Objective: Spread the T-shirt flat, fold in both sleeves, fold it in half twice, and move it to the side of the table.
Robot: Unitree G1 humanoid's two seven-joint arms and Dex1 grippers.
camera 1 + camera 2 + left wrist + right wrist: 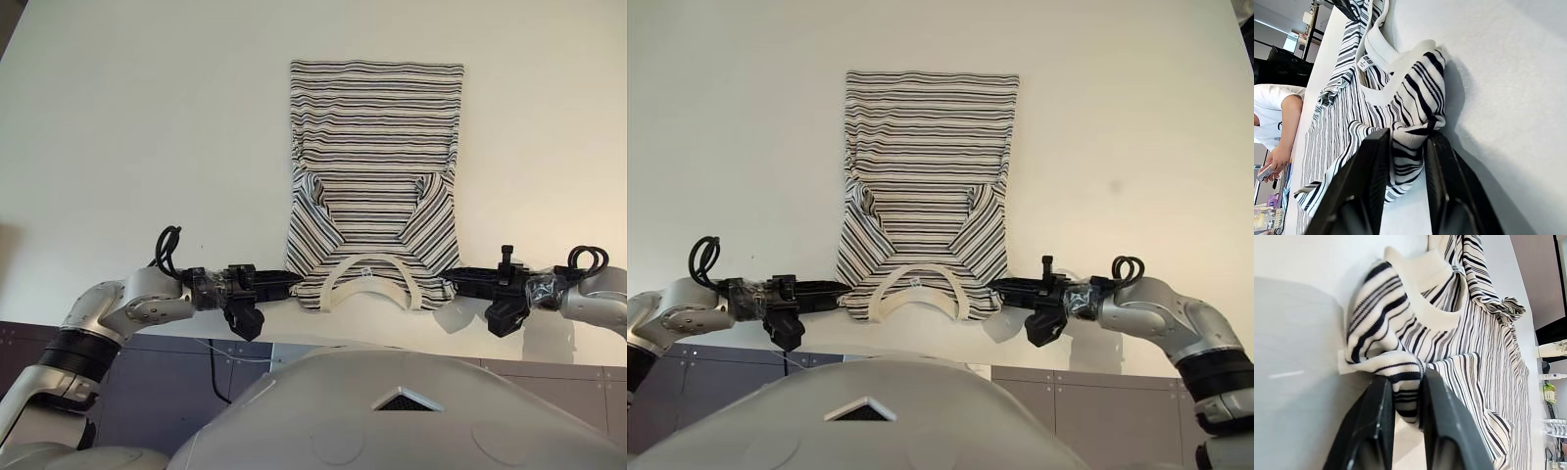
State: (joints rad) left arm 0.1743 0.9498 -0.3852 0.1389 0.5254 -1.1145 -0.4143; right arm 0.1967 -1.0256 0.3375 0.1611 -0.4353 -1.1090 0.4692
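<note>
One striped T-shirt (pixel 377 147) lies on the table (pixel 127 147) in the head view, sleeves folded in, collar nearest. Left wrist view: left gripper (pixel 1408 137) pinches a shoulder corner. Right wrist view: right gripper (pixel 1405 379) pinches the other.

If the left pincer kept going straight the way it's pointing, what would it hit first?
The T-shirt, pinched at its corner in the left pincer; beyond it, likely the white collar.

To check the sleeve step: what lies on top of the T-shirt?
The left sleeve and right sleeve lie folded inward on the T-shirt. The cloth under them is hidden, as is the table beneath.
</note>
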